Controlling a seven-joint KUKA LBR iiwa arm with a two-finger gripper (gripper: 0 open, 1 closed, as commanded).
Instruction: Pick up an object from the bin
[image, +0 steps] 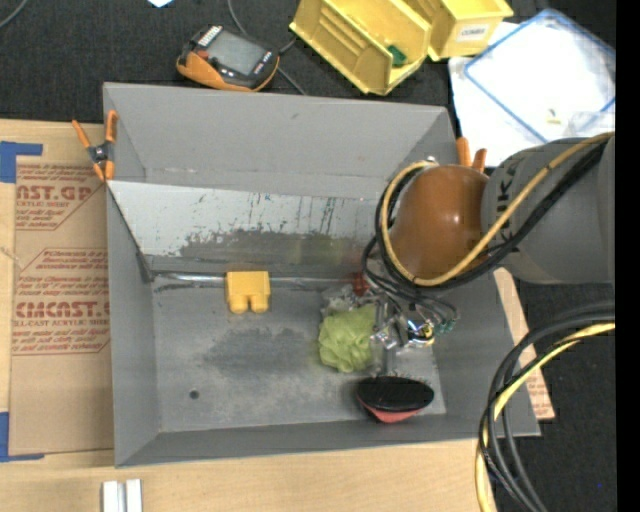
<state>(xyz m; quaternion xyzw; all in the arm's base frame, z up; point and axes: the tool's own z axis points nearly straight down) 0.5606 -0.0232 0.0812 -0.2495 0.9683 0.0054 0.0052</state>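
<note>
My gripper (393, 333) is low in the right part of the bin, under the arm's orange-brown cover. It sits right against the right side of a crumpled yellow-green soft thing (345, 340), which it partly hides. Just in front of the gripper lies a flat black oval thing with a red underside (394, 397), near the bin's front right corner. A small reddish thing (357, 290) peeks out behind the green one, mostly hidden by cables.
A yellow block with two studs (247, 291) lies at the back left of the bin floor, well away from the gripper. The arm and its cables cover the back part of the bin's right wall.
</note>
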